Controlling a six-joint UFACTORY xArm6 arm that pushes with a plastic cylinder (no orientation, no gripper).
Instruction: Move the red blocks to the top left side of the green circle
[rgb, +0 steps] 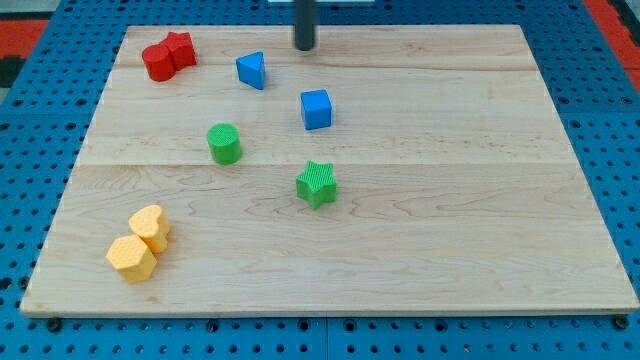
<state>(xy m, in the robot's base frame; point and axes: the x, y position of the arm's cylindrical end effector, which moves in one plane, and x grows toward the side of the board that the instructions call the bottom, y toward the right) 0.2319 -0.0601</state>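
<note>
Two red blocks touch each other near the board's top left: a round one (157, 62) and a lobed one (180, 49) to its right. The green circle (224, 143) stands below and to their right, left of the board's middle. My tip (304, 46) is near the top edge, right of the blue triangle (252, 70) and well right of the red blocks, touching no block.
A blue cube (316, 109) lies below my tip. A green star (317, 184) sits near the middle. Two yellow blocks (140, 243) lie together at the bottom left. The wooden board (450, 200) rests on a blue pegged surface.
</note>
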